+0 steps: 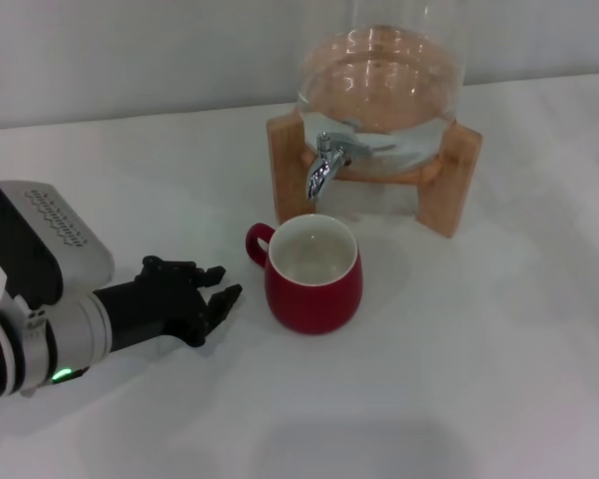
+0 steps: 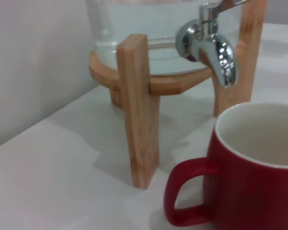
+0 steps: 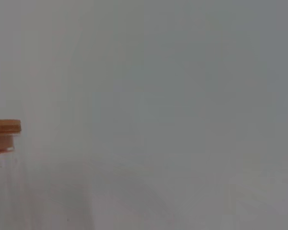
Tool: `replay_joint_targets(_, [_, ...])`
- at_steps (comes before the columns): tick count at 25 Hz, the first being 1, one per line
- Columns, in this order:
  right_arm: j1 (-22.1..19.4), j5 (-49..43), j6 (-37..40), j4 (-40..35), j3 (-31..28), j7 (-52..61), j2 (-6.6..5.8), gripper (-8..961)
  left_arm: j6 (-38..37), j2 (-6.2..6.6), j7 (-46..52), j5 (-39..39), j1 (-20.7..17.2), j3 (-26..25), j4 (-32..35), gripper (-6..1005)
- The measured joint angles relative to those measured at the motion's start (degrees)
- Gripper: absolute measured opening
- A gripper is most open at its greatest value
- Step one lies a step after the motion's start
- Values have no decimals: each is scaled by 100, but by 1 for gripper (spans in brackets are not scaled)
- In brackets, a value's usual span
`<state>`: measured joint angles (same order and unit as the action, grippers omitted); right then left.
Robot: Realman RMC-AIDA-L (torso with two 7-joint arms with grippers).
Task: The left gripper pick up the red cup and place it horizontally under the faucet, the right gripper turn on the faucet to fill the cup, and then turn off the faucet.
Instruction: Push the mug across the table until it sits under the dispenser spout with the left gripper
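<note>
Plain white worktop point(image 1: 459, 379), pale grey wall behind. Clear glass jar point(image 1: 381, 90) on a wooden stand point(image 1: 290, 165), part full of water, sits at the back. Small chrome faucet point(image 1: 324, 165) points down at the front of the jar. Glossy red pot-bellied cup point(image 1: 313, 272), white inside, stands upright right below the faucet, loop handle toward the left hand point(image 1: 218, 297). Left hand moves just beside the cup, black fingers apart, holding nothing, not touching it. Right hand not visible.

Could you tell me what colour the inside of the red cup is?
White; the red cup shows its inside best in the head view.
</note>
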<state>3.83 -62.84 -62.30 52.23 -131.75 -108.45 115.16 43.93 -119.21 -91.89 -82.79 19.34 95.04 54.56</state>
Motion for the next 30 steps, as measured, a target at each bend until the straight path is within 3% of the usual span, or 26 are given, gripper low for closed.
replay_joint_targets(9, [3,56,83,-29,-1,0,6,631,57,-6,-4,62,-44,425,477,274])
replay_joint_targets(30, [47,71,151,-28,-37,0,-1,631,-8,-5,-300,135,-44,561,576,274])
